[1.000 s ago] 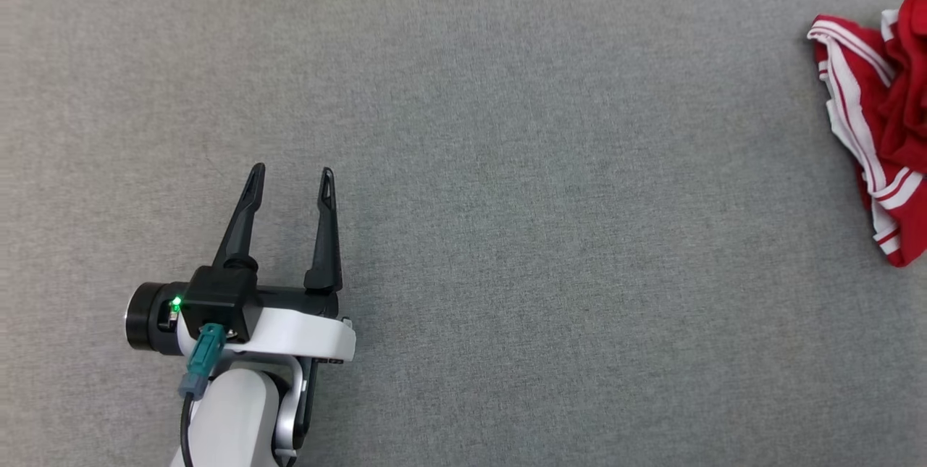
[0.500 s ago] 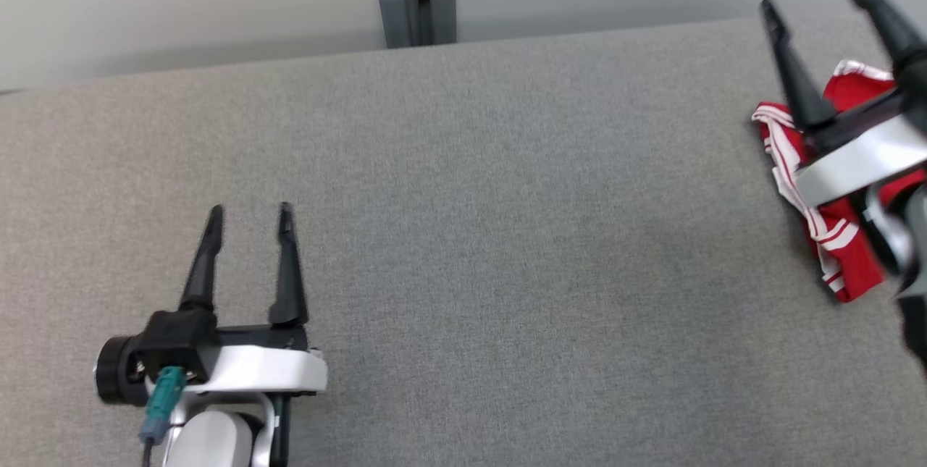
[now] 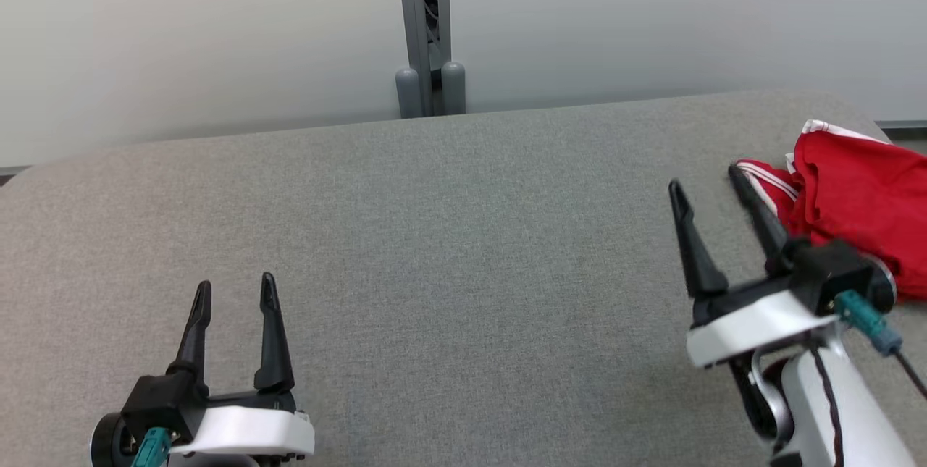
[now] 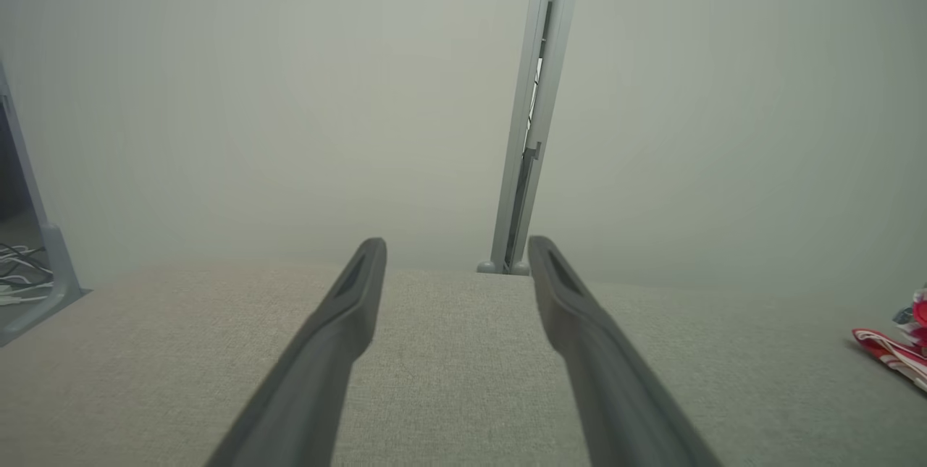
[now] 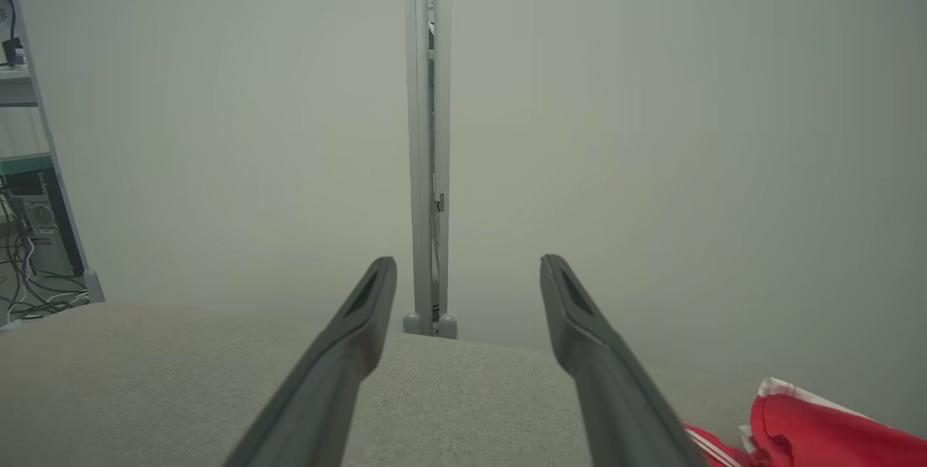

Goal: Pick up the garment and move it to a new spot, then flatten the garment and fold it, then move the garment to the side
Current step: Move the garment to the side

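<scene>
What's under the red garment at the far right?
The red garment lies crumpled on the grey table; bare surface shows around it. Anything beneath its folds is hidden.

A: What's cut off?
B: The garment (image 3: 862, 192), by the right edge; the right gripper (image 3: 705, 178) covers its lower left.
A: Anything else?
B: The left gripper (image 3: 235, 280), its base lost at the bottom edge.

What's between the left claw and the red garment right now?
Head view: bare grey fabric surface beyond the left claw, then the open right claw beside the red garment.
</scene>
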Tool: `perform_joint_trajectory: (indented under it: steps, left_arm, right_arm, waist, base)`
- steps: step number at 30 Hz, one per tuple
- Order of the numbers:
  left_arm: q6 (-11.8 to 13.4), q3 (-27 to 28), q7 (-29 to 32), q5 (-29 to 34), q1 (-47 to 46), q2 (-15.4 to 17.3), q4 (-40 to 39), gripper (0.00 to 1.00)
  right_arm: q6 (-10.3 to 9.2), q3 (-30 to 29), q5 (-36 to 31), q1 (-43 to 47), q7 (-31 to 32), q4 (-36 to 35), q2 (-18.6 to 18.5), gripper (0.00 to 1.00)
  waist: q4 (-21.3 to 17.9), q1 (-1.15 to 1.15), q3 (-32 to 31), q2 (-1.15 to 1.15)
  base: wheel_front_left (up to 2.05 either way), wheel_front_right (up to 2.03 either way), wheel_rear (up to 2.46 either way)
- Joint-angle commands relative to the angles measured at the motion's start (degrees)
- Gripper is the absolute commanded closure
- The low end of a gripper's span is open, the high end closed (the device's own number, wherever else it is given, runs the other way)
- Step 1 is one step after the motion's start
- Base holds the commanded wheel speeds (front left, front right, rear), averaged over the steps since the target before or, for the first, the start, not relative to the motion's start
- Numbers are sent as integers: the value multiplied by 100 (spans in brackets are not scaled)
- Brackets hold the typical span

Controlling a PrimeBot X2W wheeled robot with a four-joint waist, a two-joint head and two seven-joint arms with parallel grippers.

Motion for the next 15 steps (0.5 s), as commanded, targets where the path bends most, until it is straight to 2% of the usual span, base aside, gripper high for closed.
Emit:
perform_joint_trajectory:
  steps: [1, 5, 15]
  left_arm:
    - [-12, 33, 6, 26, 54, 22, -53, 0]
    - [128, -5, 6, -65, 199, 21, 33, 0]
    - [-22, -180, 6, -83, 282, 23, 263, 0]
  right_arm:
    - [0, -87, -71, 154, -49, -37, 44, 0]
    - [0, -31, -182, 560, -47, -112, 173, 0]
    - [0, 35, -388, 983, -49, -30, 233, 0]
  waist:
    - [14, 0, -46, 0]
    - [39, 0, -98, 0]
    - [134, 0, -174, 0]
  base:
    - [0, 0, 0]
    - [0, 0, 0]
    - [0, 0, 0]
